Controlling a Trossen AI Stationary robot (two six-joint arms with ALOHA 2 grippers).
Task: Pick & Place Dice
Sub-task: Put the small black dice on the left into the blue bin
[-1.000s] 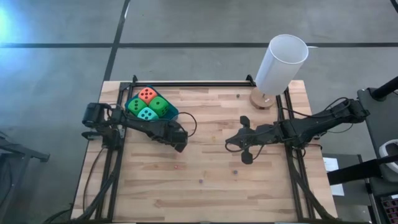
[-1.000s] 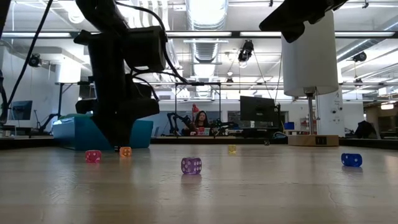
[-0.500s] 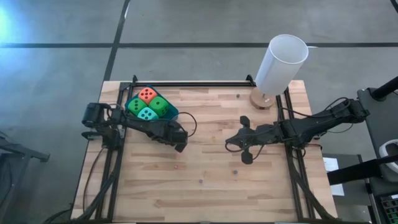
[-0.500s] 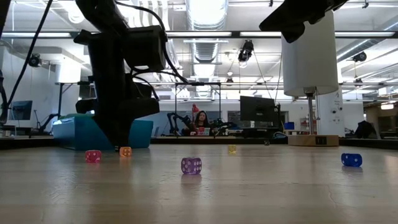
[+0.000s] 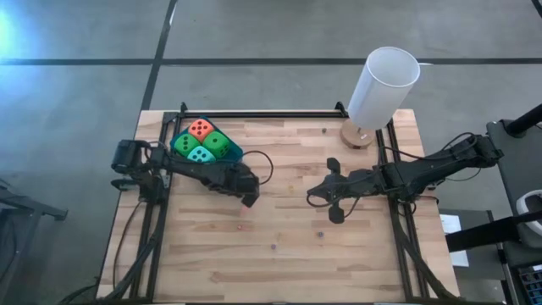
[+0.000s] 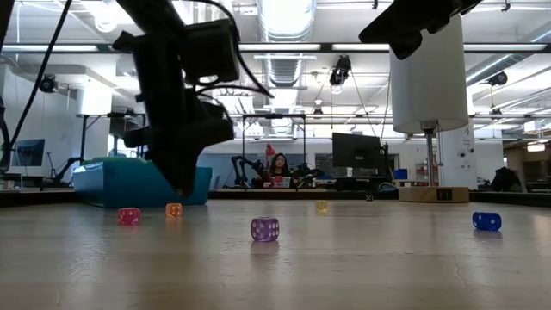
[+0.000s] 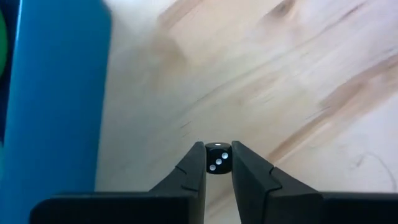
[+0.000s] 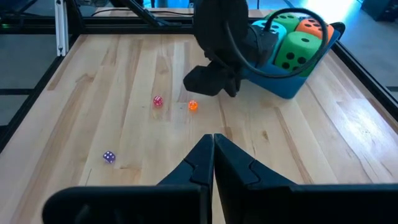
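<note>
While the right end effector (image 5: pixel 332 196) waits closed at 3 o'clock, the left end effector (image 7: pixel 217 163) — above the worktop (image 5: pixel 288 254), near the blue tray (image 5: pixel 233 154) — grips a small black die (image 7: pixel 217 158).

Even indoor light from above, with strong backlight in the low view

Ceiling lights (image 6: pixel 280 17) glare white in the low view, so the left arm (image 6: pixel 176 112) reads as a black silhouette against them. From above, the wooden table (image 5: pixel 288 254) is bright with only faint shadows, and a pale blue glare sits on the floor (image 5: pixel 7 34) at the far left. The left gripper (image 7: pixel 217 167) is flat black against bright wood, and the black die (image 7: pixel 217 159) pinched in it shows mainly by its white pips.
</note>
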